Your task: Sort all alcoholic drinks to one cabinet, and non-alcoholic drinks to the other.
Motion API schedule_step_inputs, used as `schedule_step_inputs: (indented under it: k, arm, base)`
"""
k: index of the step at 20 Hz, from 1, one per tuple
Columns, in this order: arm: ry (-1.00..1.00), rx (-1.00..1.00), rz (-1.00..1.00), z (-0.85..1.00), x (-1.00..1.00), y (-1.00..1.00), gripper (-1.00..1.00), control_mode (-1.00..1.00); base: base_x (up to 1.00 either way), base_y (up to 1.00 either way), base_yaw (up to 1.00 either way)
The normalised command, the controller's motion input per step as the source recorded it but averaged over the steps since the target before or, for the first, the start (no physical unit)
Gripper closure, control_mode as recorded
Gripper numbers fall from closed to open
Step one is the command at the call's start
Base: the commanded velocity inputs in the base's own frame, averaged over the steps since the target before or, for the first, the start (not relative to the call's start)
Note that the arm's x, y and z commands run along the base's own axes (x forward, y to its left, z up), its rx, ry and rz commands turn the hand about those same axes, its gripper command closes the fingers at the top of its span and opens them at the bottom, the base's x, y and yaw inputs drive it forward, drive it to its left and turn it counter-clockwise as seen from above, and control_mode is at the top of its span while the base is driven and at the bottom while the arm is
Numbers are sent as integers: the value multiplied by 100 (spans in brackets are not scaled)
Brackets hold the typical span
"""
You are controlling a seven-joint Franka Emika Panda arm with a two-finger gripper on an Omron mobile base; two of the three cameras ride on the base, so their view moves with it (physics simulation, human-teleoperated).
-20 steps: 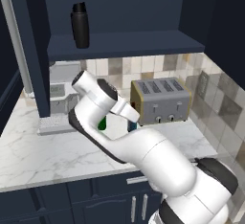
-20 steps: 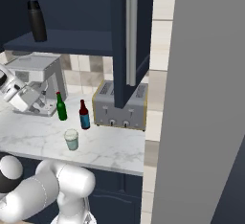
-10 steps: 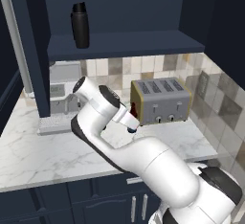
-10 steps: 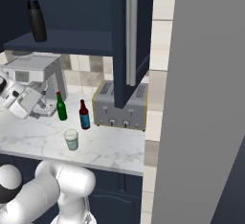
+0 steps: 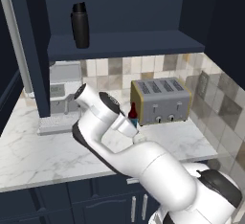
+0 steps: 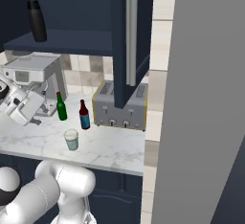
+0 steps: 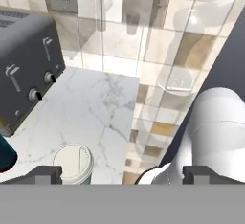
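The white arm has swung lower and further toward the base over the last second, folding down across the white marble tabletop (image 6: pixel 110 146). In the right base view the wrist now sits at the far left, beside the grey coffee machine (image 6: pixel 36 77).

The hand camera looks down at the small pale teal cup with a white lid (image 7: pixel 72 163), which sits just beyond the gripper (image 7: pixel 122 174). Its two dark tips stand wide apart with nothing between them, so the gripper looks released and empty. The cup seems to be the next pick.

The tall matte black cylindrical flask (image 5: pixel 80 25) is already up on the shelf of the wide navy wall cabinet (image 5: pixel 124 43), whose tall door with the long silver handle (image 6: pixel 131 41) hangs open. So one non-alcoholic drink looks sorted.

The cup (image 6: pixel 71 139) is on the tabletop, near the front. Behind it stand the slim green glass bottle with a red cap (image 6: pixel 61 107) and the dark red-brown bottle with a blue label (image 6: pixel 84 115), just beside the grey four-slot toaster (image 6: pixel 118 106). These three are left to place.
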Motion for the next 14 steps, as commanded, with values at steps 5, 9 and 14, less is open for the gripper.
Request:
schedule_step_inputs:
  k: [5, 9, 14]
  arm:
    - [-5, 0, -9, -30, 0, 0, -100, -100]
    - [-4, 0, -7, -26, 0, 0, -100, -100]
    - [-1, -2, -5, -22, 0, 0, -100, -100]
  base:
    - [0, 0, 0]
    - [0, 0, 0]
    - [0, 0, 0]
